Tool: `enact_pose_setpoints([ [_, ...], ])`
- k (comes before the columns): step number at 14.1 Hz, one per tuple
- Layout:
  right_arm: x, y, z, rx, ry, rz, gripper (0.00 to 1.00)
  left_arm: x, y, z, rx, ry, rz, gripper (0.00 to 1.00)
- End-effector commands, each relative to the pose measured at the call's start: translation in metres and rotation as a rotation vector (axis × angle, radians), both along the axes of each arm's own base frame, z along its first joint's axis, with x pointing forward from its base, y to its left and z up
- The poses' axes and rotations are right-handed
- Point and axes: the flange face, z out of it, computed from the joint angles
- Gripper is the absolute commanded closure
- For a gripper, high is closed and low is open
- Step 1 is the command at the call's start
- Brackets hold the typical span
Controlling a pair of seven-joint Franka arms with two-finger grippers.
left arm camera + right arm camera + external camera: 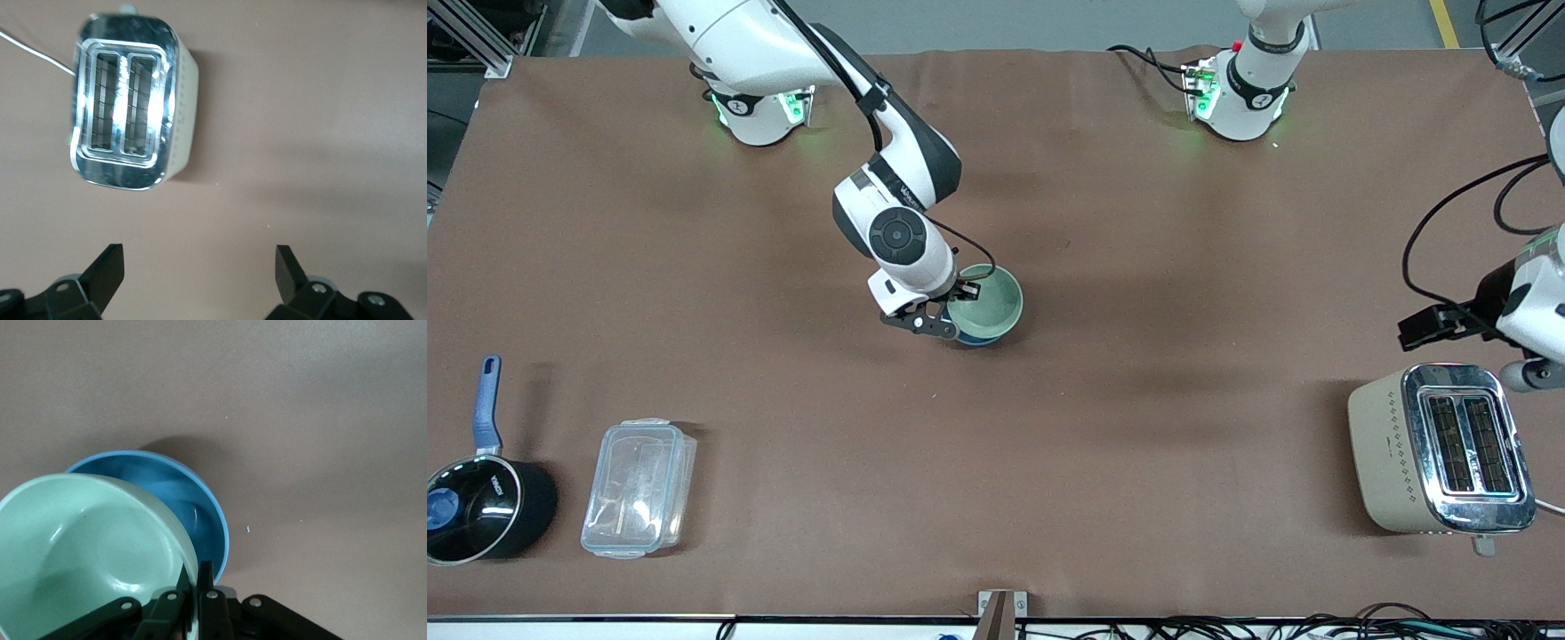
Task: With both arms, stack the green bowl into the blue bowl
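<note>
Table (1049, 462): one, brown-covered, filling the front view.

Arms: two. The right arm reaches from its base at the upper left of the front view down to frame centre. The left arm waits at the right edge of that frame, over the toaster's end of the table.

Toaster (1440, 449): one, beige with a chrome top, at the lower right of the front view, apart from the work.

Clear container (639, 487): one, lidded, lower left of the front view. Saucepan (482, 507): one, black with a blue handle, at the lower left corner beside the container. Neither is involved.

Bowls: two, at frame centre. The green bowl (87, 553) is pinched at its rim by the right gripper (193, 587), the fingers closed narrowly with the wall between them. The rim grip would leave the underside free to seat in the other bowl. In the right wrist view the green bowl sits tilted and offset over the blue bowl (193, 503), whose inside shows as a crescent; whether it rests in it or hangs just above, I cannot tell. I judge the stacking near complete, release outstanding.

Left gripper (200, 267): spread wide, empty, above bare cloth near the toaster.
</note>
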Motion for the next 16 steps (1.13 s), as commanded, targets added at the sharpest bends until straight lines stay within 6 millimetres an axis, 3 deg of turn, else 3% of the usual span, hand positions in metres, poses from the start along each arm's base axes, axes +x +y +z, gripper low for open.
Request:
enact_pose_setpoints([
  [1, -0.005, 0.001, -0.003, -0.012, -0.016, -0.003, 0.83, -0.020, 0.000, 0.036, 0.032, -0.031, -0.022, 0.00],
  [2, -0.005, 0.000, -0.005, -0.016, -0.013, -0.002, 0.75, -0.026, -0.003, 0.046, 0.017, -0.042, -0.020, 0.00],
  [5, 0.000, -0.006, -0.002, -0.020, -0.010, -0.019, 0.00, -0.045, -0.006, 0.069, -0.048, -0.041, -0.045, 0.00],
  [6, 0.003, -0.009, 0.008, -0.020, -0.012, -0.018, 0.00, -0.053, -0.008, 0.076, -0.077, -0.043, -0.041, 0.00],
  [9, 0.022, -0.071, 0.107, -0.139, -0.063, -0.022, 0.00, -0.076, -0.023, 0.086, -0.097, -0.043, -0.051, 0.00],
  [11, 0.034, -0.127, 0.174, -0.201, -0.123, -0.049, 0.00, -0.088, -0.030, 0.096, -0.118, -0.049, -0.057, 0.00],
  [13, 0.054, -0.203, 0.232, -0.174, -0.190, -0.028, 0.00, -0.099, -0.036, 0.099, -0.110, -0.047, -0.066, 0.00],
  [15, 0.064, -0.271, 0.275, -0.158, -0.245, -0.005, 0.00, -0.115, -0.055, 0.091, -0.105, -0.026, -0.090, 0.00],
  [16, 0.067, -0.295, 0.291, -0.158, -0.269, 0.014, 0.00, -0.123, -0.052, 0.090, -0.104, -0.019, -0.085, 0.00],
])
